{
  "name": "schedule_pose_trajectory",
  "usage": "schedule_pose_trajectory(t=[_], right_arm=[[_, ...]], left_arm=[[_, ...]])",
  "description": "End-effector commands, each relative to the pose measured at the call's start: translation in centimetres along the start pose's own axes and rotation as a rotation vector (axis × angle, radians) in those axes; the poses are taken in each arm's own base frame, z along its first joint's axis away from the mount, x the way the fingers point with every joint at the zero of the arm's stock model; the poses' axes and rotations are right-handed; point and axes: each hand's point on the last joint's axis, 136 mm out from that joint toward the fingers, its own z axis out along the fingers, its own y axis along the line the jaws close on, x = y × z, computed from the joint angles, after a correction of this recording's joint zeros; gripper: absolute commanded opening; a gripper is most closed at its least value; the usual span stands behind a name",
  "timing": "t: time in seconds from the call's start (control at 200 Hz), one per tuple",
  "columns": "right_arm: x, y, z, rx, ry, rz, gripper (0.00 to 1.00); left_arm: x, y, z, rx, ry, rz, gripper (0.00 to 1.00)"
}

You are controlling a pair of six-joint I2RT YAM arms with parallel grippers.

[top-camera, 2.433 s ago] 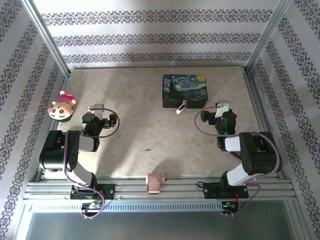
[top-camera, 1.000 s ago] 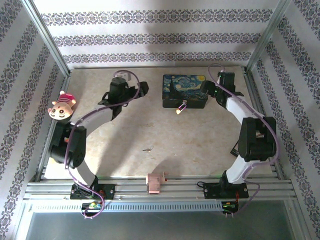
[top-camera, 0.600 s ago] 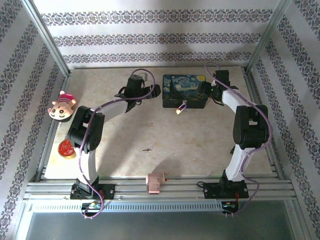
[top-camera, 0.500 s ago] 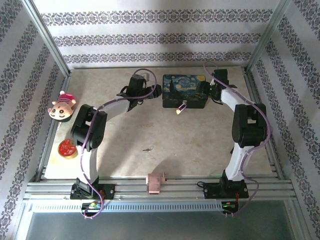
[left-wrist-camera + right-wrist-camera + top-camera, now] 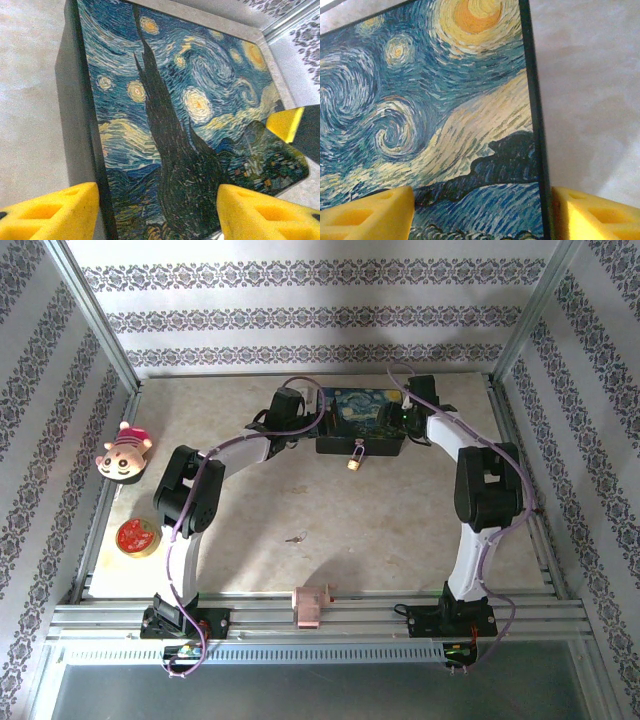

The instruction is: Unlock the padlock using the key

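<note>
Padlock (image 5: pixel 354 463): tiny, brass-yellow, hangs by a thin silvery shackle from the front wall of the painted box (image 5: pixel 362 410), on the side facing the arm bases. Too small to show whether locked, though the shackle looks closed through the box's clasp.

Key (image 5: pixel 293 538): lies flat on the table (image 5: pixel 420 530), well in front of the box and a little to its left, apart from both arms. Touched by neither gripper, so judged very early in the task: not yet picked up, not yet in the keyhole, nothing turned, shackle not freed. All of the unlocking left to do.

Left gripper (image 5: pixel 157 200): reaches in at the box's left end. Yellow fingers (image 5: pixel 50 212) stand wide apart, straddling the box's left edge, one outside the dark side wall, the other over the swirling night-sky lid. Clamps nothing; contact with the box unclear.

Right gripper (image 5: pixel 482 202): mirrors this at the box's right end. Yellow fingers (image 5: pixel 365 210) likewise well apart, one over the lid, the other just outside the right edge. Holds nothing visible. Probably about to steady or shift the box rather than fetch the key.

Plush toy (image 5: pixel 124 452) and red tin (image 5: pixel 137 537): far to the left of the box, out of play.
</note>
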Motion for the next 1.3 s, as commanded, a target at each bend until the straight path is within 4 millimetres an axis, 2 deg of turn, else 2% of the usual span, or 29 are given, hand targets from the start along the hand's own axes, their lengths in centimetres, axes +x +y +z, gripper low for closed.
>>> schedule_pose_trajectory(t=[0.0, 0.225, 0.45, 0.615, 0.74, 0.88, 1.039, 1.169, 1.294], right_arm=[[0.9, 2.1, 0.5, -0.021, 0.041, -0.053, 0.68], [2.2, 4.9, 0.7, -0.024, 0.068, -0.125, 0.67], [3.8, 8.0, 0.8, -0.035, 0.092, -0.205, 0.67], [5.5, 11.2, 0.6, -0.079, 0.114, -0.244, 0.66], [6.9, 14.4, 0.5, -0.134, 0.132, -0.290, 0.66], [9.0, 17.9, 0.7, -0.188, 0.166, -0.338, 0.66], [11.6, 21.0, 1.2, -0.233, 0.212, -0.369, 0.66], [12.9, 22.4, 1.8, -0.249, 0.237, -0.383, 0.66], [13.2, 23.0, 2.3, -0.247, 0.246, -0.386, 0.67]], left_arm=[[1.1, -0.3, 0.5, 0.005, 0.039, 0.022, 0.59], [1.6, 0.3, -0.9, -0.022, 0.020, 0.017, 0.43], [2.7, 1.6, -3.6, -0.085, -0.008, 0.018, 0.35], [3.7, 2.9, -6.5, -0.144, -0.043, 0.002, 0.33], [4.3, 4.0, -9.1, -0.199, -0.084, -0.026, 0.32], [5.8, 5.9, -12.3, -0.284, -0.122, -0.063, 0.32], [7.2, 7.8, -15.9, -0.376, -0.167, -0.093, 0.34], [7.5, 8.6, -18.1, -0.417, -0.206, -0.094, 0.36], [7.8, 8.9, -18.4, -0.438, -0.193, -0.083, 0.37]])
